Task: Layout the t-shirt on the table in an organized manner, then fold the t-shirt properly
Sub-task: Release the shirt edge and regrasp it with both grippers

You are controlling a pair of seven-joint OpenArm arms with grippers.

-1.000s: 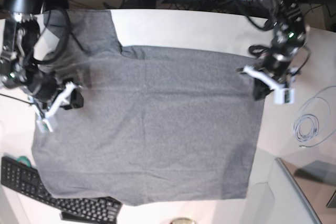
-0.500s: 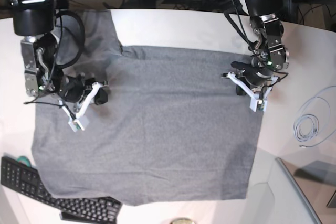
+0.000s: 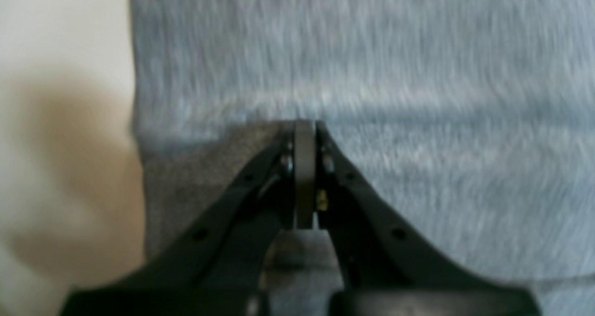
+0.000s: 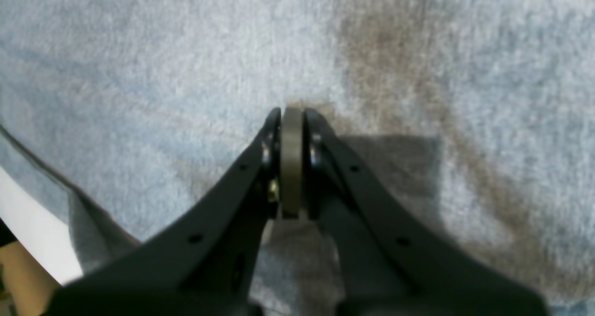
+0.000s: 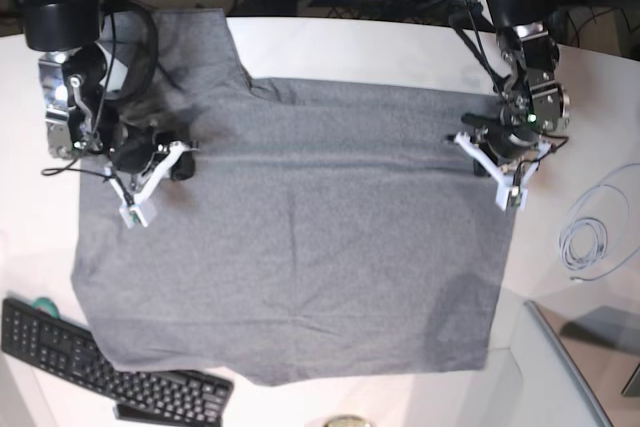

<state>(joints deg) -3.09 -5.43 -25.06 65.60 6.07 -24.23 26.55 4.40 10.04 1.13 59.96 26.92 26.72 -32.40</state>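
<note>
Still the layout step: the t-shirt point(image 5: 300, 247) lies mostly flat across the white tabletop point(image 5: 350, 47). Both the left gripper point(image 5: 497, 169) and right gripper point(image 5: 160, 169) have fingers closed, pressing cloth near each side edge. Next, smooth the upper-left sleeve.

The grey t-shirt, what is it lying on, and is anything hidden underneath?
The t-shirt lies spread on the white table, its lower left corner draped over a black keyboard. Whatever else lies beneath the cloth is covered and cannot be seen.
</note>
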